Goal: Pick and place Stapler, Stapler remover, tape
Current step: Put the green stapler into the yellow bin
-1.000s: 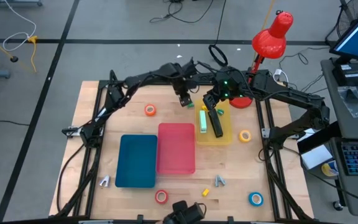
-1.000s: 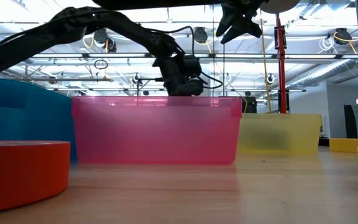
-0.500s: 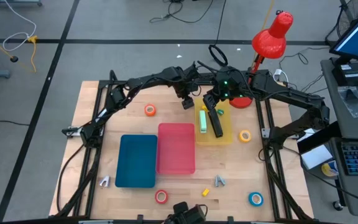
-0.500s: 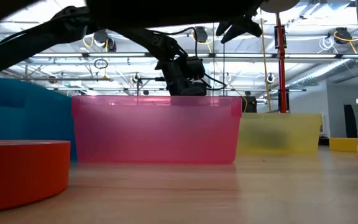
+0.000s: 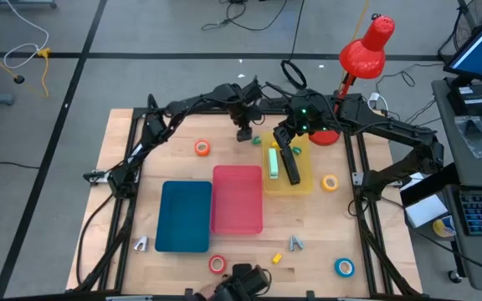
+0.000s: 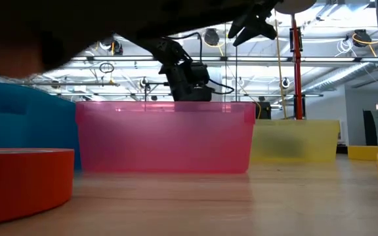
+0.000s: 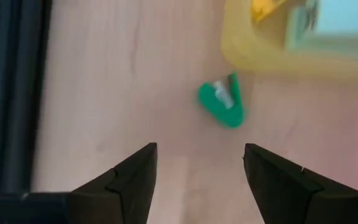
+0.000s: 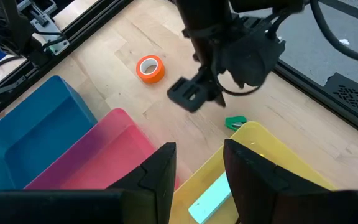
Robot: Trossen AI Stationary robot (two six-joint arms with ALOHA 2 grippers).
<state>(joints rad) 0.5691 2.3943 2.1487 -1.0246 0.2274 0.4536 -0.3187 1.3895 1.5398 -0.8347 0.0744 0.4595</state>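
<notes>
A small green stapler remover (image 5: 256,140) lies on the wood by the yellow bin's far-left corner; it also shows in the left wrist view (image 7: 222,103) and the right wrist view (image 8: 235,122). My left gripper (image 5: 244,134) hangs open just above and left of it (image 7: 199,149), touching nothing. My right gripper (image 5: 284,142) hovers open over the yellow bin (image 5: 306,180), high in the low view (image 6: 251,23). Inside that bin lie a pale green stapler (image 5: 273,162) and a black stapler (image 5: 292,168). Tape rolls rest flat on the table: orange (image 5: 202,148), yellow (image 5: 330,182), red (image 5: 217,264), blue (image 5: 344,267).
A pink bin (image 5: 238,199) and a blue bin (image 5: 183,216) stand side by side mid-table. Two grey stapler removers (image 5: 141,243) (image 5: 295,242) and a small yellow one (image 5: 276,258) lie near the front edge. A red lamp (image 5: 365,46) rises at the far right corner.
My left gripper shifted a little toward the yellow bin, then drew back toward the table's far left, staying open above the green stapler remover. A dark shape has come across the upper left of the low view.
</notes>
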